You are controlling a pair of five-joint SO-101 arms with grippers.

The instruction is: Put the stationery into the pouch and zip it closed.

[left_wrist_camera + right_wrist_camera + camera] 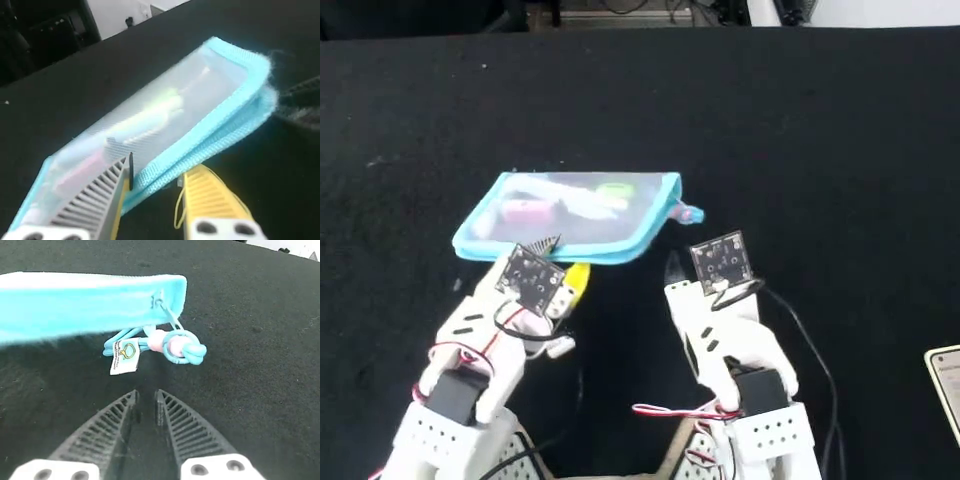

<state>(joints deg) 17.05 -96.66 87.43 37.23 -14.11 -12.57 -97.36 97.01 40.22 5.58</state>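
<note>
- The left claw (161, 169) sat at the pouch's near long edge, towards the pouch's left half. Its jaws were closed on the blue hem, with the grey finger over the mesh face and the yellow finger outside the edge.
- The pouch (570, 215) was held up off the black desk (820, 130), its long axis running left to right across the front of both arms.
- The stationery (525, 210), in pink, white and green pieces, was already inside the pouch, showing through its translucent face.
- The zip slider (157, 299) stood at the pouch's right end. From these angles the zip looked closed, though I could not be sure.
- The pull cord (175, 347), with beads and a small tag, hung from the pouch's right end.
- The right claw (146, 400) hung just short of the pouch's right end, aimed at the pull cord. Its jaws were narrowly parted and held nothing.
- The right arm was clearly the nearer one to the cord. Any zip stroke would likely run along the pouch's long axis while the left claw anchored the hem.
</note>
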